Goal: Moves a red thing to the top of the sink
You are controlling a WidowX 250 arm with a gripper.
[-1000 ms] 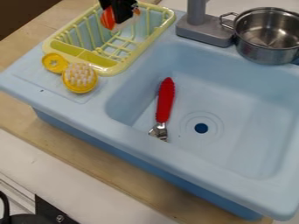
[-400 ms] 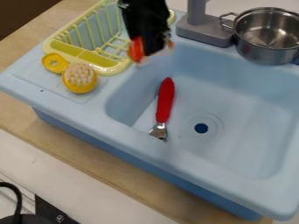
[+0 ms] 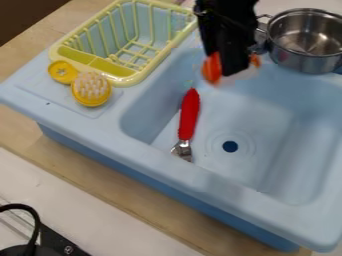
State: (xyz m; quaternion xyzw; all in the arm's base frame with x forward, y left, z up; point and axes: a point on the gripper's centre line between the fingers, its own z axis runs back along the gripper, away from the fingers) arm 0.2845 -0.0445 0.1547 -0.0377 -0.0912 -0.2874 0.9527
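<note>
In the camera view, a black robotic gripper [image 3: 234, 70] with orange patches hangs over the rear of a light-blue toy sink [image 3: 143, 152], coming in from the top edge, right of center; whether it is released or clenched cannot be told from this angle. Below it and to the left, apart from it, the red-handled utensil [image 3: 189, 115] lies in the left part of the basin, its red handle pointing toward the back and its metal end near the front wall. The dark drain [image 3: 230, 146] sits to the utensil's right. A yellow dish rack [image 3: 100, 65] stands at the sink's upper left, with a yellow brush [image 3: 91, 91], white bristles up, just beside its near corner, and a round yellow piece [image 3: 62, 72] with a star-shaped center next to the brush. A metal pot [image 3: 304, 57] stands at the upper right. Wooden counter [image 3: 80, 165] runs along the front of the sink, and a black cable [image 3: 32, 217] curves through the lower left corner
</note>
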